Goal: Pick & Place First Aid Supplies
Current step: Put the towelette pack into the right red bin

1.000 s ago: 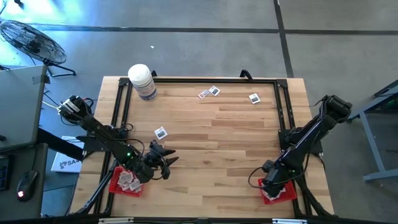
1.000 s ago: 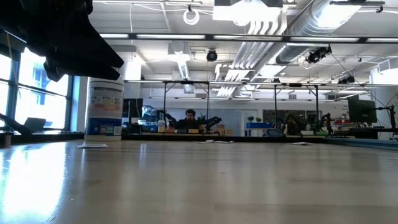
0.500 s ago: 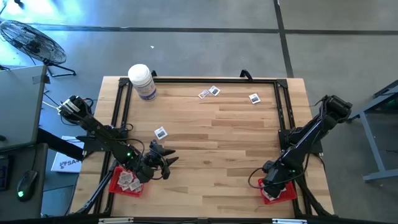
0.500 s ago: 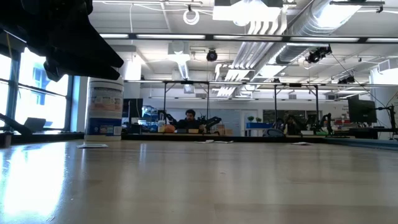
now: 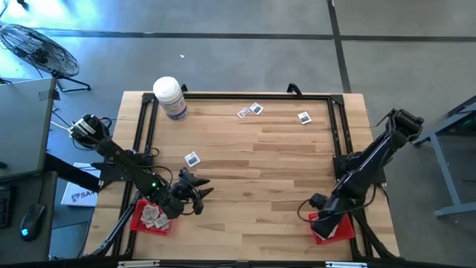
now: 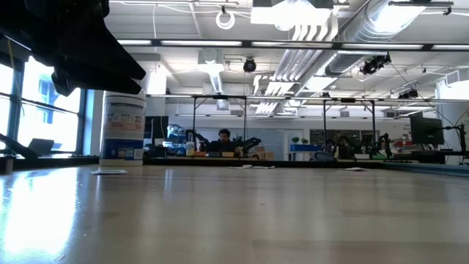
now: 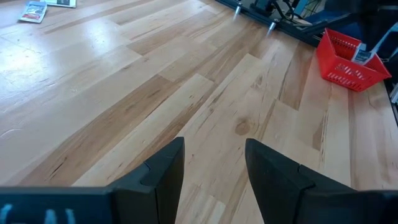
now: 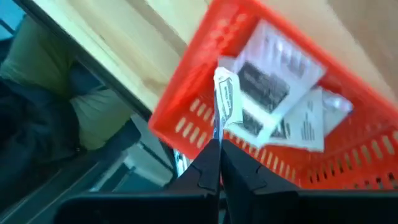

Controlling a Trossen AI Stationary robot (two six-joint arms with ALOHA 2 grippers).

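Several first aid supplies lie flat on the table: one packet (image 5: 193, 158) left of the middle, two (image 5: 250, 111) at the far edge, and one (image 5: 303, 117) at the far right. Others lie in a red tray (image 5: 141, 219) at the near left and a red tray (image 8: 186, 102) at the near right. My right gripper (image 8: 219, 149) is over the right tray (image 5: 343, 232), shut on a white packet (image 8: 225, 102). My left gripper (image 7: 214, 162) hovers open over bare wood beside the left tray. My right gripper pinches the white packet by one edge (image 8: 216, 134) between its two fingertips, slanting down from above. The packet sticks out past the fingertips, edge-on to the wrist camera, over the packets lying in the red tray.
A large white bottle (image 5: 170, 97) stands at the far left corner. A black frame (image 5: 146, 126) runs along the table's left, far and right edges. The middle of the table is bare wood. In the low view a person (image 6: 222, 139) sits in the room far behind.
My right arm has drawn up a little over the near right red tray and its gripper has tipped.
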